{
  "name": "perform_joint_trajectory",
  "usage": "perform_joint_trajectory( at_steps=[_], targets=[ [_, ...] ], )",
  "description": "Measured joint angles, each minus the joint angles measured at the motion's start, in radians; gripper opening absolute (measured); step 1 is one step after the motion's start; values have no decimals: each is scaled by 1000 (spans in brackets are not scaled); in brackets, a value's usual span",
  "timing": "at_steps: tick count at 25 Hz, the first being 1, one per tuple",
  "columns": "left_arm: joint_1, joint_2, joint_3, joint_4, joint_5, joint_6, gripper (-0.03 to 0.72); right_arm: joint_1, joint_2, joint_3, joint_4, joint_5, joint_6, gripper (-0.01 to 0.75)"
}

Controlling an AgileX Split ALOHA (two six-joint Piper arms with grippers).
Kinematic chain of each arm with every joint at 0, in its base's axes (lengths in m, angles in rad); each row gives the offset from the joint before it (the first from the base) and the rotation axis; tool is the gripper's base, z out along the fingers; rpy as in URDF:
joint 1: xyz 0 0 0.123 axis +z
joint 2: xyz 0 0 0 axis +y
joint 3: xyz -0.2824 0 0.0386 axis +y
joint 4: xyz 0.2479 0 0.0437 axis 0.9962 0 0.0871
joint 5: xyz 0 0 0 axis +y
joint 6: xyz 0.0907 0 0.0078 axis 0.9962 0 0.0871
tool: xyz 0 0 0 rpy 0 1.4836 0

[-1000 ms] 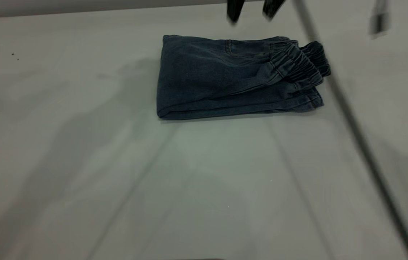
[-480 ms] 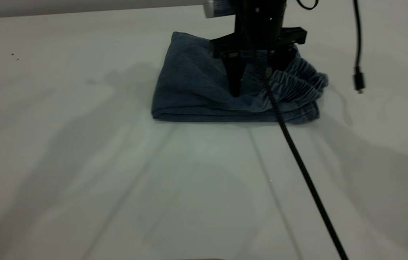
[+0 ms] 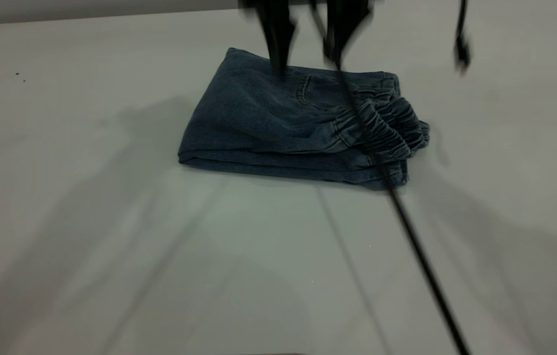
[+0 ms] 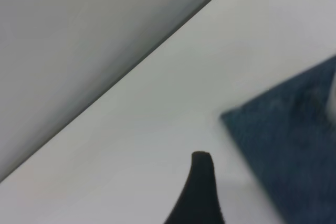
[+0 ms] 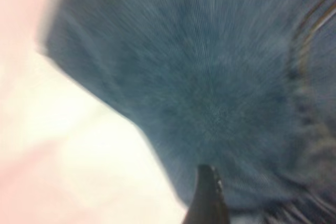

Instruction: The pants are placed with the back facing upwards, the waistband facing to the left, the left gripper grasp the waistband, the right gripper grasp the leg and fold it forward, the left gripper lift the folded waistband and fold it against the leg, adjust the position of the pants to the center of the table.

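The pants (image 3: 278, 118) lie folded into a compact blue denim bundle on the far half of the table (image 3: 111, 222). The gathered waistband (image 3: 387, 128) is on top at the bundle's right end. The leg is folded in and cannot be told apart. My right gripper (image 3: 308, 49) hovers open just above the bundle's far edge, one finger (image 3: 276, 39) over the denim. In the right wrist view denim (image 5: 210, 77) fills the upper and right part of the picture beyond its scuffed finger (image 5: 207, 198). The left gripper (image 4: 262, 187) is open beside a corner of the pants (image 4: 294, 145), out of the exterior view.
A black cable (image 3: 421, 256) runs from the right gripper across the waistband to the near right. A small plug (image 3: 462, 49) dangles at the far right. The table's far edge (image 3: 86, 17) meets a grey wall. Two tiny specks (image 3: 19, 75) mark the far left.
The right gripper came down onto the pants, then lifted off them. The bundle has slid left and nearer and turned slightly.
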Motion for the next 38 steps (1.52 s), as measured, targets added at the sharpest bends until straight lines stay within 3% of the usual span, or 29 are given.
perform_joint_trajectory(
  at_steps=[5, 9, 12, 15, 20, 25, 30, 38],
  targets=[
    [0, -137, 0, 219, 283, -186, 552, 0, -280, 0, -14, 17, -24, 475],
    [0, -203, 0, 306, 498, -266, 497, 0, -469, 0, -44, 36, -32, 475],
    [0, -244, 14, 312, 502, -287, 477, 0, -601, 19, -48, 40, -32, 475],
    [0, -304, 77, 306, 502, -305, 475, 0, -739, 132, -52, 40, -39, 475],
    [0, -466, 264, 252, 502, -346, 475, 0, -976, 458, -78, 43, -44, 475],
    [0, -676, 512, 166, 501, -376, 475, 0, -1219, 874, -83, 41, -43, 475],
    [0, -883, 721, 152, 495, -452, 475, 0, -1418, 1237, -97, -10, -4, 475],
    [0, -1140, 971, 150, 480, -530, 475, 0, -1767, 1530, -101, -41, 3, 475]
  ],
)
